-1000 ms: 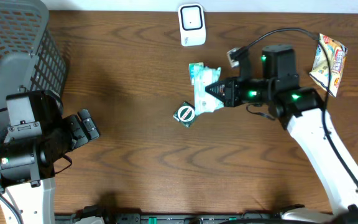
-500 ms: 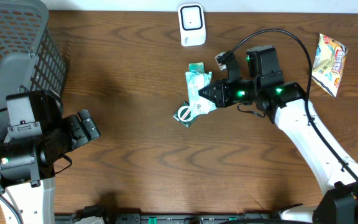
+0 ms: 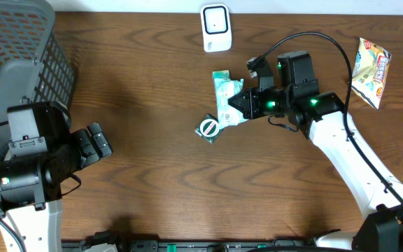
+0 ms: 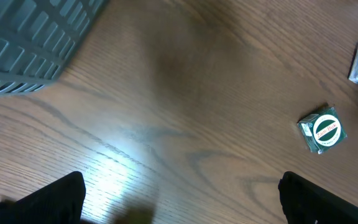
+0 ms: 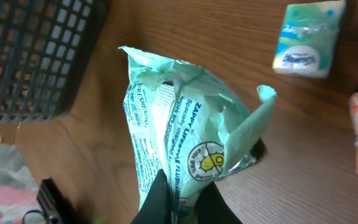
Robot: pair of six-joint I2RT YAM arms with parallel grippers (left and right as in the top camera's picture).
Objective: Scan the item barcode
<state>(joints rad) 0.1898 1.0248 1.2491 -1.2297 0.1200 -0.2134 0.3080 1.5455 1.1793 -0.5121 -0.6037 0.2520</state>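
My left pincer (image 3: 98,143) hovers high over the tabletop's (image 3: 152,189) left side, spread wide and empty, just below the basket (image 3: 12,42). Mid-tabletop is the pack (image 5: 179,124): crinkled mint-green film, printed text, a round yellow-green logo, its top torn ragged. It lies below the scanner (image 3: 215,28) and just above a small square box. My right pincer (image 3: 238,103) pinches its right end, fingers pressed together on the film. That arm reaches in from the lower right, with the wrist pointing left.
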